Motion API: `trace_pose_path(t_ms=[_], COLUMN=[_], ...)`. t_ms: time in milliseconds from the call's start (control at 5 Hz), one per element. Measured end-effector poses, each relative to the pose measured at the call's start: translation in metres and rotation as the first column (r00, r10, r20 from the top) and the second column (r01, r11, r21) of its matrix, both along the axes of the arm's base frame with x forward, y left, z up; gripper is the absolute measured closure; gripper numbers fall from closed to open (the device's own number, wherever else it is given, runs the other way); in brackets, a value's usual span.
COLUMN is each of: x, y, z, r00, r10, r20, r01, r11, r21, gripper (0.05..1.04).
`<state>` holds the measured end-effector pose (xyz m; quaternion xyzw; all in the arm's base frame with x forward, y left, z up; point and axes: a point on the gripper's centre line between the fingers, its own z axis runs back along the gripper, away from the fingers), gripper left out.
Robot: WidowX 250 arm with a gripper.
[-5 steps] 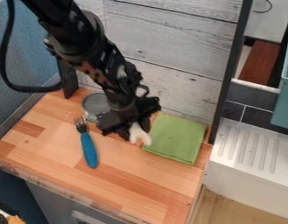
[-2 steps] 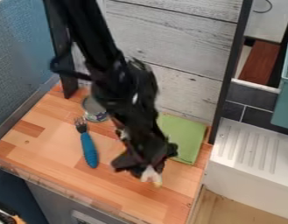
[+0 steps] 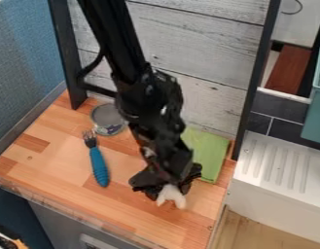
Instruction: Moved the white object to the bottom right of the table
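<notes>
Tabletop [image 3: 64,168]; white object [image 3: 170,194], forked end frontward

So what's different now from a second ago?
The white object moved from the left edge of the green cloth toward the front of the table and slightly right, the gripper with it. The cloth, blue-handled fork and tin stayed put.

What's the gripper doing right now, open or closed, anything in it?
Gripper: closed on the white object, which pokes out below it, over the near right part of the wooden table.
</notes>
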<state>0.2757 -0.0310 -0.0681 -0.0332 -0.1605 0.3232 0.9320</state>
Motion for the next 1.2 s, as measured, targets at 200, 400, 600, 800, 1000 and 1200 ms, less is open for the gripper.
trace_pose_path(t_ms=[200, 400, 600, 800, 1000, 1200], x=[-0.001, -0.002, 0.000, 0.005, 0.011, 0.016], y=[0.002, 0.005, 0.007, 0.012, 0.017, 0.025], z=[-0.001, 0.000, 0.008, 0.021, 0.045, 0.065], r00=[1.000, 0.999, 0.998, 0.997, 0.993, 0.983], r10=[0.028, 0.046, 0.056, 0.070, 0.102, 0.150], r20=[-0.011, -0.019, -0.003, 0.017, 0.063, 0.102], r01=[-0.028, -0.046, -0.056, -0.069, -0.095, -0.135], r11=[1.000, 0.999, 0.998, 0.996, 0.991, 0.980], r21=[-0.010, -0.022, -0.039, -0.063, -0.098, -0.143], gripper=[0.065, 0.074, 0.079, 0.083, 0.083, 0.083])
